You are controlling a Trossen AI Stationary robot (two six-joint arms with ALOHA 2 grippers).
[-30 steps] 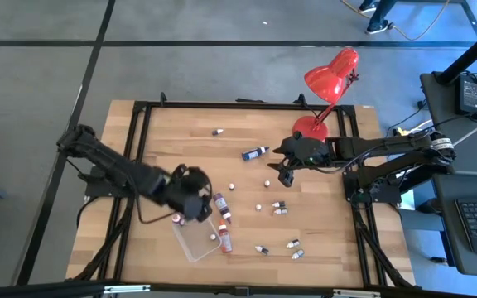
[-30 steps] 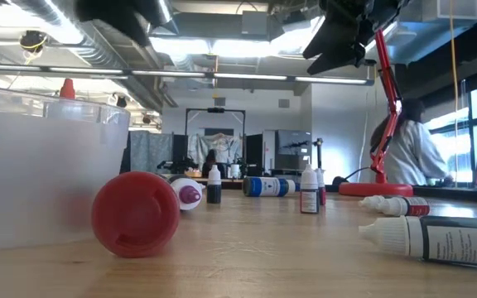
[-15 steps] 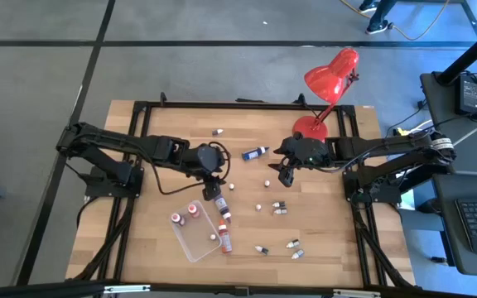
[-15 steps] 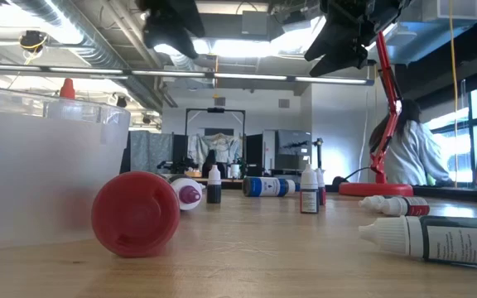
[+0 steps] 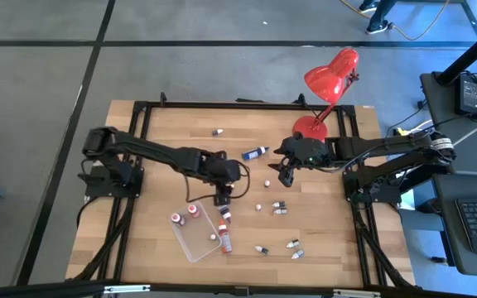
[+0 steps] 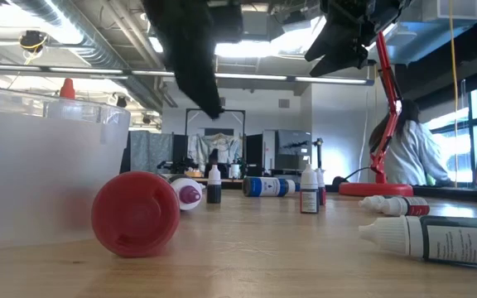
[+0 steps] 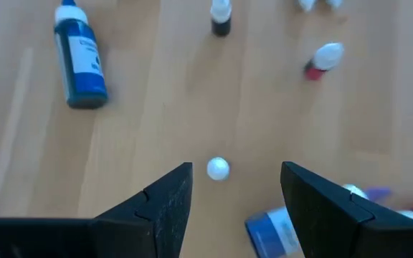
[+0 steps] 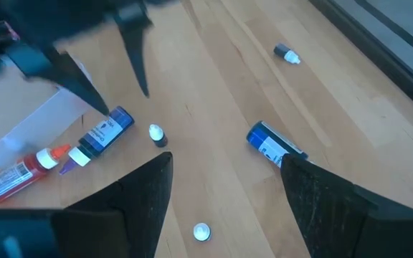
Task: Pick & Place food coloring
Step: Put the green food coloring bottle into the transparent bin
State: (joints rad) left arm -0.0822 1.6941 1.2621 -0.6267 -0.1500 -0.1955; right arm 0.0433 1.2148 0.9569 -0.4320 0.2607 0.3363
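White-capped bottle [image 7: 218,169] sat directly beneath your left end effector [image 7: 235,188], fingers spread, empty; approach step. You needed to descend and close.

— Overhead view? Straight down, far off, taking in the whole surface [image 5: 172,132].
— Low one? Level with the boards, near a red bottle [image 6: 135,213], facing the room.
— Wrists? Close, angled down past own fingers [image 7: 165,201].
— Shared? One blue bottle [image 7: 82,63], seen from all four.
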